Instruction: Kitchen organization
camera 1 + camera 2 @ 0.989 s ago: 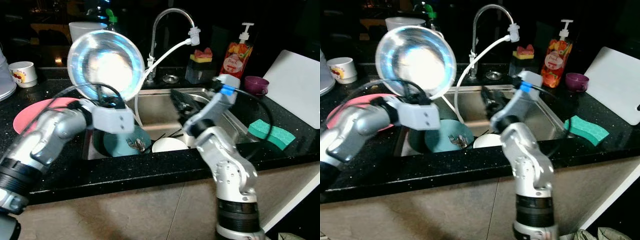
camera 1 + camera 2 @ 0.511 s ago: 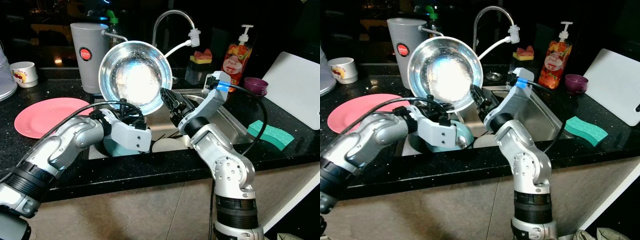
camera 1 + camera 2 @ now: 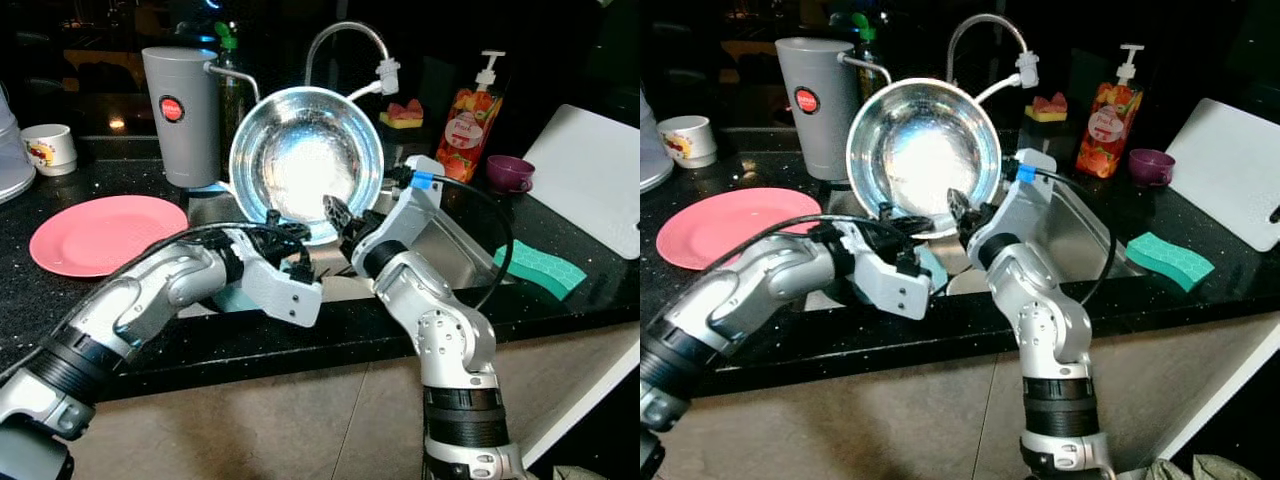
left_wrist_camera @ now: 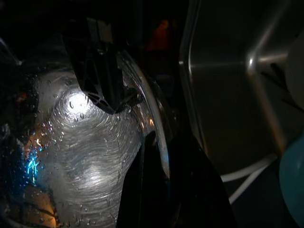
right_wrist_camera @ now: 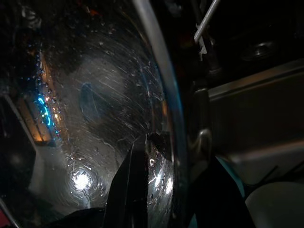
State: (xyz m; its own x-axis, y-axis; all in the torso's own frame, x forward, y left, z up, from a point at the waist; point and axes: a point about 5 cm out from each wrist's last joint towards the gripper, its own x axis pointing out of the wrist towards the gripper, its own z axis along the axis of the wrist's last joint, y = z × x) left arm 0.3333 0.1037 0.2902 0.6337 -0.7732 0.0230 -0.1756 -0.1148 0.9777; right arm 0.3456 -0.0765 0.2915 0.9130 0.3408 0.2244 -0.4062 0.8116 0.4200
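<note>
A wet steel bowl (image 3: 305, 160) is held tilted above the sink (image 3: 455, 235), its inside facing me. My left gripper (image 3: 283, 222) is shut on the bowl's lower rim, and the left wrist view has the rim (image 4: 159, 142) pinched between the black fingers (image 4: 142, 190). My right gripper (image 3: 337, 215) holds the same lower rim just to the right. One of its fingers (image 5: 133, 190) lies inside the bowl (image 5: 95, 118) and the other outside it. A teal plate (image 3: 932, 268) and a white dish (image 3: 965, 283) lie in the sink below.
A pink plate (image 3: 105, 232), a grey jug (image 3: 182, 115) and a white mug (image 3: 48, 148) stand on the black counter at the left. The faucet (image 3: 340, 40) rises behind the bowl. On the right are a soap bottle (image 3: 470, 115), purple cup (image 3: 510, 172), green sponge (image 3: 545, 268) and white board (image 3: 590, 165).
My left arm carried the bowl from the left to the middle over the sink. My right gripper moved down a little and reached the bowl's lower rim.
</note>
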